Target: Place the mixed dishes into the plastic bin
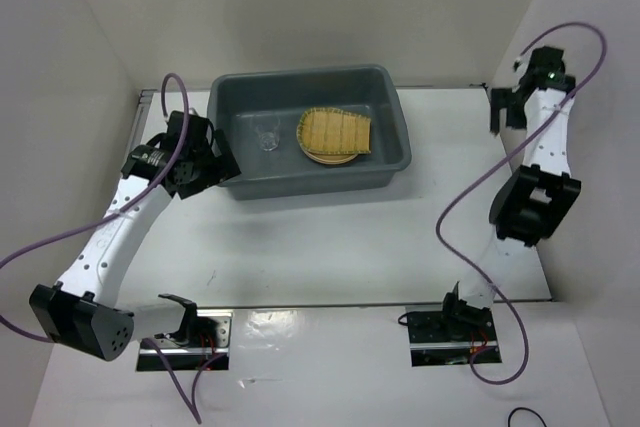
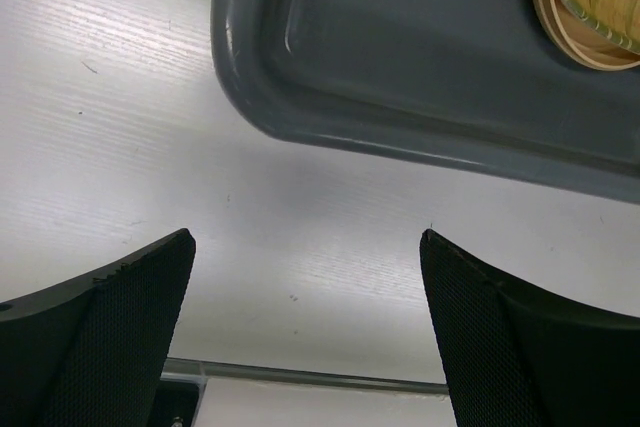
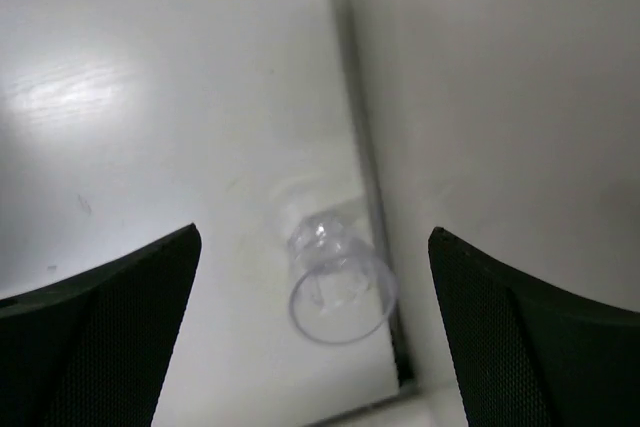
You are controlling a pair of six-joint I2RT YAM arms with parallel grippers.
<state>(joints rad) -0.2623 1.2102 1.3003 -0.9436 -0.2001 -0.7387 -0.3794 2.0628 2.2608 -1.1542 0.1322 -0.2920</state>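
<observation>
**One cup left upright by the wall, under wide-open right jaws**

Far-centre on the table (image 1: 300,247): the plastic bin (image 1: 300,185), already loaded with the woven tray (image 1: 337,130) resting on a yellow-orange plate (image 1: 330,159), plus an upright glass cup (image 1: 268,137) toward the bin's left end. No second plate distinguishable.

Left gripper (image 2: 305,235) just outside the bin's near-left corner, jaws spread wide, holding nothing, only bare tabletop between them. Well apart from what remains to be collected.

Right gripper (image 3: 311,233) out at the far right corner, likewise spread fully and empty. Below it, a stray cup (image 3: 338,285) of clear glass, standing upright, touching or almost touching the metal rail (image 3: 350,117) at the foot of the wall (image 3: 520,97). Standing between the two fingers, slightly toward the right one. Long axis vertical, mouth facing up toward the camera: probably suited to a pinch across the round sides. Clearly the nearer arm's job. Likely snag: scant room for the right finger between cup and wall. Not discernible from overhead.
</observation>
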